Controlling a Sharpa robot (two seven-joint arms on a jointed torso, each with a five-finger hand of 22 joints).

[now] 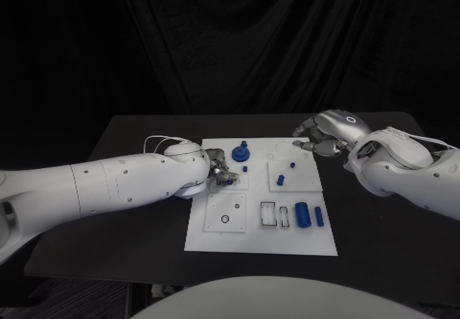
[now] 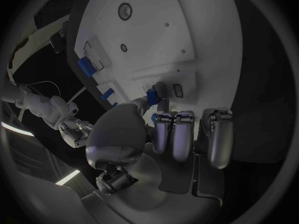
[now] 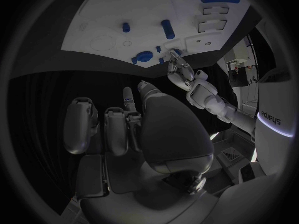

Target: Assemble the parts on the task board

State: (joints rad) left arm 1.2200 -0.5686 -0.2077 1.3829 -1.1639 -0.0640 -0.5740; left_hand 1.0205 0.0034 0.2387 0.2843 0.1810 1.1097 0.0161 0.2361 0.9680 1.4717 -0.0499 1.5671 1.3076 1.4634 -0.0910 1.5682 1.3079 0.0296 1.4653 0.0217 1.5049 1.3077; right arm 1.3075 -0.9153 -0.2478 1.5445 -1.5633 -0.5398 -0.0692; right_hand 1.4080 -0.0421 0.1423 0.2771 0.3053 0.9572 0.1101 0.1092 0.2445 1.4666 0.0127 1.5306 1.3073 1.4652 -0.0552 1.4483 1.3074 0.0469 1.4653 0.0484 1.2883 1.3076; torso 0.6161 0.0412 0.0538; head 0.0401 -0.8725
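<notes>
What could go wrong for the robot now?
The left hand hovers over the board, close to a small blue peg and the blue gear; a clumsy move might knock them. The loose blue cylinders near the right edge could roll if the board gets bumped.

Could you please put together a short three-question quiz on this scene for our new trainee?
1. True or false: the right hand rests on the white board.
2. Which hand is at the board, beside the round blue part? A) the left hand B) the right hand C) both hands
3. Fill in: the two long blue cylinders lie on the board's ____ side, the robot's own.

Key
1. False: it hangs over the black table, off the board's far corner, fingers curled in with nothing in them.
2. A. Whether it holds a small blue part cannot be told.
3. Right.
</notes>
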